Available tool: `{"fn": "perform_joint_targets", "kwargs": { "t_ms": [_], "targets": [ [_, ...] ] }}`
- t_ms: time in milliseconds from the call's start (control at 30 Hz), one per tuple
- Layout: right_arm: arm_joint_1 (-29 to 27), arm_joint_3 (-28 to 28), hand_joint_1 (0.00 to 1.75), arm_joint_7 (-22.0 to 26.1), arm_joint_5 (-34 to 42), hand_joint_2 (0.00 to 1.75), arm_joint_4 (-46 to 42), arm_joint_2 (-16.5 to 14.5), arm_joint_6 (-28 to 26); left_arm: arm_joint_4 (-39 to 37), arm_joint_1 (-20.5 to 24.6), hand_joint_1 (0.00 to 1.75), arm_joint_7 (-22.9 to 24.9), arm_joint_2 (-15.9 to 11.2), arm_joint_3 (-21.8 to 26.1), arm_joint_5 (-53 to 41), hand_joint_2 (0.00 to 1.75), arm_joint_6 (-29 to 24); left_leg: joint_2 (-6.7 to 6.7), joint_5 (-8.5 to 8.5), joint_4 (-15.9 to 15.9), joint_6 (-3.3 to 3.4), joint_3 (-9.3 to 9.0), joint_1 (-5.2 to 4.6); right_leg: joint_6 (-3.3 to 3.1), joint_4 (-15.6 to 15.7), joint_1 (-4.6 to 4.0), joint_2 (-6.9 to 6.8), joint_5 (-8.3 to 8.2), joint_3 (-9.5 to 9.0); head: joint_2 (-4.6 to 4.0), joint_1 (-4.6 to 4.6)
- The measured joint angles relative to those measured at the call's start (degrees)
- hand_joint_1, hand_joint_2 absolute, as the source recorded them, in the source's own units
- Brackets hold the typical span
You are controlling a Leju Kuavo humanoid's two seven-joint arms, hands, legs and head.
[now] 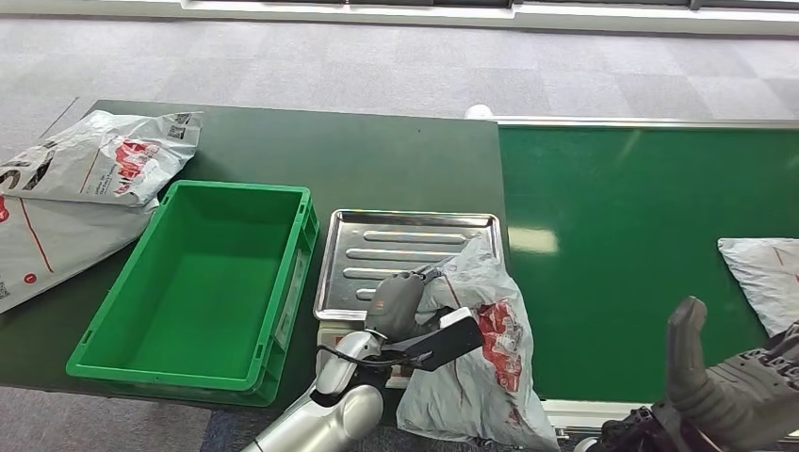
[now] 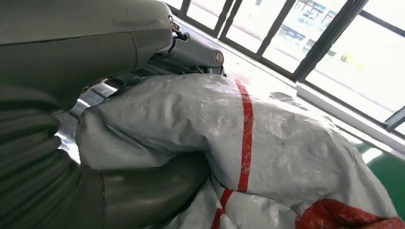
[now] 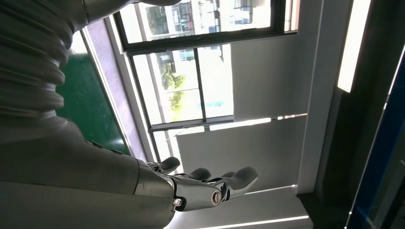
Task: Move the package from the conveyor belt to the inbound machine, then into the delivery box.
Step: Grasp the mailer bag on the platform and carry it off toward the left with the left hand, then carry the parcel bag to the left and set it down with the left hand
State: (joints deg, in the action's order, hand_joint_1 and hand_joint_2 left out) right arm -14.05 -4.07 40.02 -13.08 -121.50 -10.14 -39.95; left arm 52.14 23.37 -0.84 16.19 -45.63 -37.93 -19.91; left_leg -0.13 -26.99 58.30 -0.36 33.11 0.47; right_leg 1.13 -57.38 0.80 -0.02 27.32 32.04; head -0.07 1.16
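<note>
Package (image 1: pixel 476 363), grey with red print, is gripped by the left hand (image 1: pixel 410 315) over the near edge of the steel tray (image 1: pixel 377 250); the left wrist view shows its fingers (image 2: pixel 191 50) curled over the crumpled bag. Right hand (image 1: pixel 725 381) holds nothing; its wrist view shows the fingers (image 3: pixel 236 179) extended and loosely apart

Crinkled glossy plastic package (image 1: pixel 481 348)
</note>
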Motion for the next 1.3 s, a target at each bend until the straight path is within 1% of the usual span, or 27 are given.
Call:
{"fn": "perform_joint_targets", "kwargs": {
  "t_ms": [200, 367, 500, 633, 733, 833, 900, 967, 1067, 1133, 1233, 1300],
  "targets": [
    [0.07, 0.76, 0.00, 0.00, -0.11, 1.75, -0.01, -0.58, 0.00, 7.53, -2.61, 1.75, -2.99, -1.64, 1.78, 4.31, 1.75, -0.04, 0.00, 0.00, 0.00, 0.00, 0.15, 0.00, 0.00, 0.00, 0.00, 0.00, 0.00, 0.14, 0.00, 0.00],
    [-0.21, 1.97, 0.00, 0.00, -0.19, 1.75, -0.20, -1.25, 0.00, 14.23, -4.13, 1.75, -3.72, -3.26, 4.11, 5.61, 1.75, -0.63, 0.00, 0.00, 0.00, 0.00, 0.17, 0.00, 0.00, 0.00, 0.00, 0.00, 0.00, 0.18, 0.00, 0.01],
    [-0.89, 2.91, 0.00, 0.00, -0.43, 1.75, -0.93, -1.80, 0.00, 19.14, -4.93, 1.75, -2.97, -4.65, 6.41, 4.81, 1.75, -1.29, 0.00, 0.01, 0.00, -0.02, 0.17, 0.00, 0.00, -0.01, 0.00, 0.00, 0.00, 0.19, 0.00, 0.01],
    [-1.18, 3.50, 0.00, 0.00, -0.54, 1.75, -1.40, -2.07, 0.00, 22.07, -5.25, 1.75, -2.13, -5.74, 8.00, 3.68, 1.75, -1.52, -0.01, 0.02, 0.00, -0.03, 0.18, 0.00, 0.00, -0.01, 0.00, -0.01, 0.00, 0.19, 0.00, 0.02],
    [-1.82, 3.97, 0.00, 0.00, -0.38, 1.75, -1.84, -2.18, 0.00, 24.03, -5.38, 1.75, 1.16, -6.48, 10.08, -0.89, 1.75, -2.19, 0.00, 0.02, 0.00, -0.03, 0.19, 0.00, 0.00, -0.01, 0.00, 0.01, 0.00, 0.20, 0.00, 0.01],
    [-2.66, 4.28, 0.00, 0.00, -0.26, 1.75, -2.10, -2.17, 0.00, 26.39, -4.97, 1.75, 4.95, -7.61, 15.10, -6.81, 1.75, -1.31, 0.02, 0.04, 0.00, -0.06, 0.18, 0.01, -0.01, -0.03, -0.01, 0.05, 0.00, 0.23, 0.00, 0.01],
    [-3.04, 4.33, 0.00, 0.00, -0.20, 1.75, -2.20, -2.17, 0.00, 27.50, -4.28, 1.75, 5.78, -8.40, 19.68, -8.69, 1.75, 0.34, 0.04, 0.07, 0.00, -0.11, 0.18, 0.02, -0.01, -0.07, -0.01, 0.07, -0.01, 0.26, 0.00, 0.02],
    [-3.17, 4.34, 0.00, 0.00, -0.14, 1.75, -2.27, -2.17, 0.00, 28.08, -3.58, 1.75, 5.87, -9.01, 24.00, -9.06, 1.75, 1.51, 0.04, 0.10, 0.00, -0.14, 0.18, 0.02, -0.02, -0.11, -0.01, 0.08, -0.01, 0.28, 0.00, 0.02],
    [-3.23, 4.44, 0.00, 0.00, -0.05, 1.75, -2.33, -2.17, -0.01, 28.21, -2.74, 1.75, 5.38, -9.93, 28.80, -8.43, 1.75, 1.95, 0.01, 0.13, 0.00, -0.18, 0.20, 0.03, -0.02, -0.14, -0.02, 0.06, -0.01, 0.28, 0.00, 0.02],
    [-3.38, 4.78, 0.00, 0.01, 0.19, 1.75, -2.42, -2.17, -0.01, 27.87, -2.00, 1.75, 4.50, -11.20, 32.58, -7.05, 1.75, 1.81, 0.11, 0.13, -0.01, -0.19, 0.21, 0.04, -0.08, -0.16, -0.03, 0.15, -0.05, 0.33, 0.00, 0.02],
    [-4.19, 5.56, 0.00, 0.00, 0.70, 1.75, -2.78, -2.14, -0.05, 27.13, -0.90, 1.75, 3.32, -13.34, 40.32, -5.53, 1.75, 1.61, 0.44, 0.12, -0.02, -0.21, 0.18, 0.05, -0.19, -0.17, -0.04, 0.43, -0.12, 0.49, 0.00, 0.02],
    [-4.60, 5.87, 0.00, 0.01, 0.95, 1.75, -3.03, -2.09, -0.07, 26.77, -0.71, 1.75, 2.85, -14.39, 43.82, -5.41, 1.75, 1.63, 0.38, 0.14, -0.02, -0.22, 0.21, 0.07, -0.24, -0.17, -0.09, 0.36, -0.12, 0.52, 0.00, 0.02]
  ]
}}
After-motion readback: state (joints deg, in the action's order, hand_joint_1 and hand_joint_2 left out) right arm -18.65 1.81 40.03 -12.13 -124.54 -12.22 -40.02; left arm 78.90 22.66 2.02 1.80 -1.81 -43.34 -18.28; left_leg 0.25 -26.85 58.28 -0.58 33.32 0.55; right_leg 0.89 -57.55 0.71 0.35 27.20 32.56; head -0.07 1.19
